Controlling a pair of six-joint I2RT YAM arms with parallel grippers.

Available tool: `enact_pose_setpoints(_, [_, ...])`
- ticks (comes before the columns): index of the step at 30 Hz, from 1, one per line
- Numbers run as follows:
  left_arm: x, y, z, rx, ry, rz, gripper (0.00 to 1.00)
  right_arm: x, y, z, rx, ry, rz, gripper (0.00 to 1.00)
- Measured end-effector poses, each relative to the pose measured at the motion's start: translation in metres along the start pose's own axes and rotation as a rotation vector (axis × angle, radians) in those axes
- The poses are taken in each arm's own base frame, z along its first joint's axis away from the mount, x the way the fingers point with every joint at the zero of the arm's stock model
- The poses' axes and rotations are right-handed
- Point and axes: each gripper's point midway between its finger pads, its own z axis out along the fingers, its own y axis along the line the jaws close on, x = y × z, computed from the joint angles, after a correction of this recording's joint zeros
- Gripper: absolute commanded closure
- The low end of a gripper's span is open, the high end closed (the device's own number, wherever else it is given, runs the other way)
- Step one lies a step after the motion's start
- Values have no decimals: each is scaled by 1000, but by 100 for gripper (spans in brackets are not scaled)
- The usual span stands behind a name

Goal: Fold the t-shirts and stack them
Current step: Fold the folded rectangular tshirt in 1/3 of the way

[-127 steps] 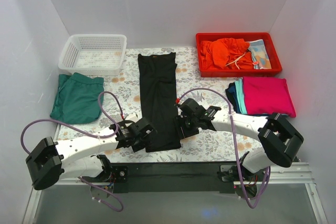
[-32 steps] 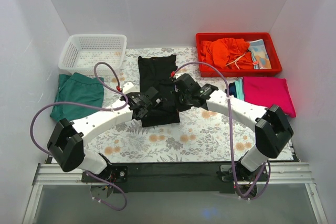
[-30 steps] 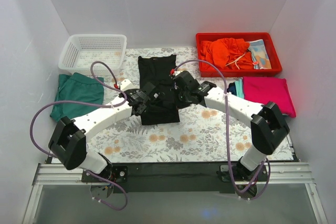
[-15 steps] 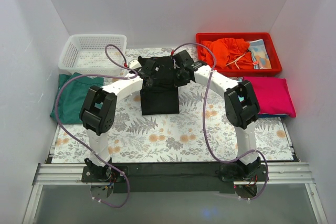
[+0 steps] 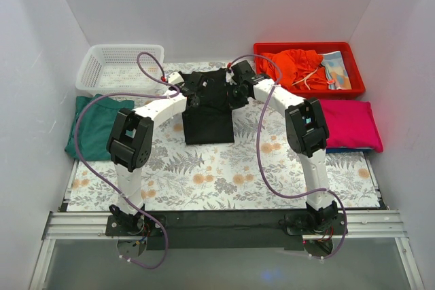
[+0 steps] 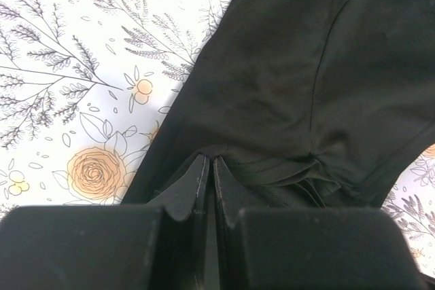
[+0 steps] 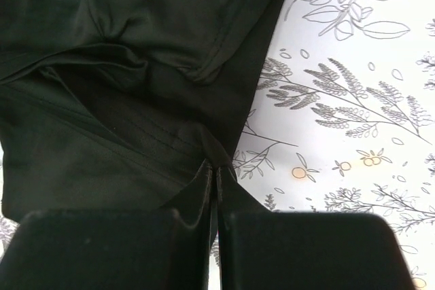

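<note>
**Overhead view.** Both arms are stretched far across the table and bend in towards each other. The left arm (image 5: 158, 108) rises from its base at the near edge and turns right. The right arm (image 5: 280, 98) mirrors it, turning left. The left gripper (image 5: 194, 94) and right gripper (image 5: 234, 90) sit close together, well beyond mid-table, one at each side of the far end of the black shirt (image 5: 208, 123).

The near part of the black shirt lies flat as a neat rectangle on the floral cloth (image 5: 224, 171). Its far part is bunched between the two grippers.

- A green shirt (image 5: 95, 130) lies folded at the left edge, just in front of a white basket (image 5: 119, 69).
- A magenta shirt (image 5: 350, 123) lies folded at the right. A thin blue edge beneath it is possibly another folded garment.
- Behind the magenta shirt, a red tray (image 5: 306, 46) holds orange clothes (image 5: 289, 66).

**Left wrist view.** The left gripper (image 6: 211, 163) has its fingers pressed together, pinching a small fold at the hem of the black shirt (image 6: 292, 66). The fabric spreads away over the patterned cloth.

**Right wrist view.** The right gripper (image 7: 213, 169) is likewise clamped on a pinch of the black shirt (image 7: 136, 32), at the edge where it meets the cloth. Creases radiate from the pinch point.
</note>
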Motion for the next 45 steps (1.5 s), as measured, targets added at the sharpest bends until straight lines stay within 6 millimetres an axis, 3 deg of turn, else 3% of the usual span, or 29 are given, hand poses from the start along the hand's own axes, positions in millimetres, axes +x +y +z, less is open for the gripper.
enact_pose_setpoints(11, [3,13,3,-53,-3,-35,100,-13,9,-5,-28,-22,-6,99])
enact_pose_setpoints(12, [6,16,4,-58,0,-34,93,-14,9,-6,-30,-24,-7,92])
enact_pose_setpoints(13, [8,18,5,-63,3,-32,82,-15,10,-6,-33,-24,-7,75])
enact_pose_setpoints(14, [9,20,5,-67,6,-29,61,-17,11,-4,-36,-27,-7,69])
enact_pose_setpoints(15, [10,21,6,-70,7,-25,52,-20,12,-3,-40,-30,-7,64])
enact_pose_setpoints(19, [8,22,8,-70,-1,-25,35,-28,9,6,-34,-33,-4,57])
enact_pose_setpoints(27, [-13,9,-2,-4,-47,-43,33,-44,-20,-5,29,-67,33,54])
enact_pose_setpoints(30, [-15,6,-12,41,-34,-47,34,-37,-29,-14,44,-57,48,55])
enact_pose_setpoints(34, [3,21,-26,89,39,-24,39,-3,-32,-31,45,0,61,56])
enact_pose_setpoints(38, [24,31,-29,118,110,10,42,20,-25,-36,28,44,54,57])
enact_pose_setpoints(42, [46,41,-26,119,178,33,43,27,-11,-34,-7,62,38,58])
enact_pose_setpoints(45, [52,42,-26,124,200,37,44,26,-2,-32,-35,64,27,59])
